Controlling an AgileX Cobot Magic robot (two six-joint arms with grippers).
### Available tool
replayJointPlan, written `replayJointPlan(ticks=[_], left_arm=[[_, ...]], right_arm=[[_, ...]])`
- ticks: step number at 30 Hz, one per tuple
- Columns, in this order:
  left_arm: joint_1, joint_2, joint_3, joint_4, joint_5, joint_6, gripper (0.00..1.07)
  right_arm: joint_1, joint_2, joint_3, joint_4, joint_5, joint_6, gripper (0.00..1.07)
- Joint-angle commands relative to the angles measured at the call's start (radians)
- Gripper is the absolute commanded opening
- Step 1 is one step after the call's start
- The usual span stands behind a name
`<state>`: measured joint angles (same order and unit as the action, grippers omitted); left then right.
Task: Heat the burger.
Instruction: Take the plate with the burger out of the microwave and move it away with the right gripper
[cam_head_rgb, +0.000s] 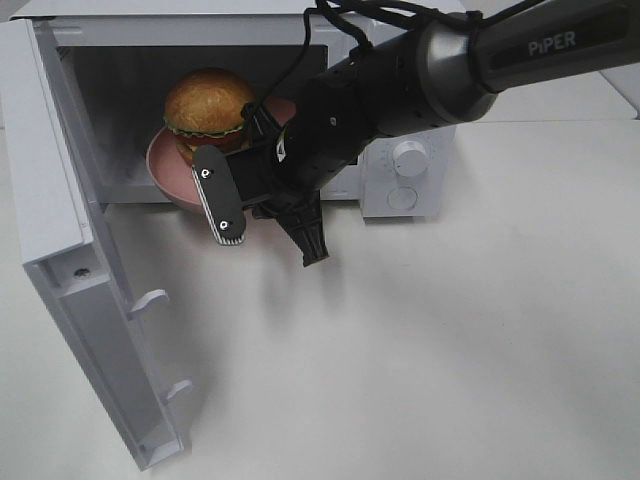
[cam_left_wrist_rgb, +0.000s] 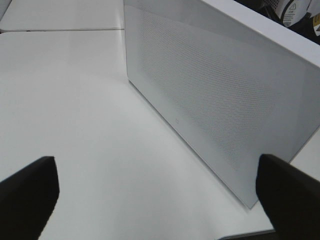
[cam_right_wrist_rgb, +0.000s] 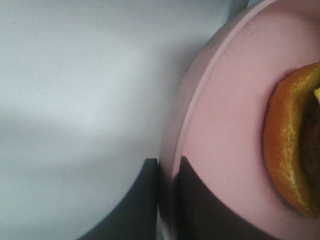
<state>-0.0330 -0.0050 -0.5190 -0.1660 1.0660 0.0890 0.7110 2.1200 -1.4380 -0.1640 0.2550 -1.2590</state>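
while the right gripper (cam_right_wrist_rgb: 167, 200) pinches the pink plate (cam_head_rgb: 165, 165) rim at its five o'clock edge, the burger (cam_head_rgb: 208, 112) sits half inside the microwave (cam_head_rgb: 400, 185). a tilt could slide it off. the left gripper (cam_left_wrist_rgb: 155, 200) idles, fingers apart.

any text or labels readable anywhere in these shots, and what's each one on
"PiPER": on the dark grey right arm, near the top right of the high view.
Markings around the microwave's upper dial: too small to read.
Label on the dark equipment beyond the microwave door in the left wrist view: too blurred to read.
Right wrist view: none.
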Motion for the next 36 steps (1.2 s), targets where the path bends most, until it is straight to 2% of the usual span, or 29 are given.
replayJointPlan(ticks=[1,18,36], left_arm=[[0.003,-0.005,0.002,-0.005,0.000,-0.003,1.00],[0.003,-0.005,0.002,-0.005,0.000,-0.003,1.00],[0.003,-0.005,0.002,-0.005,0.000,-0.003,1.00]], right_arm=[[0.004,-0.054,0.030,-0.014,-0.101,-0.023,0.00],[0.004,-0.256,0.339,-0.006,-0.236,-0.030,0.00],[0.004,-0.480,0.571,0.051,-0.246,-0.021,0.00]])
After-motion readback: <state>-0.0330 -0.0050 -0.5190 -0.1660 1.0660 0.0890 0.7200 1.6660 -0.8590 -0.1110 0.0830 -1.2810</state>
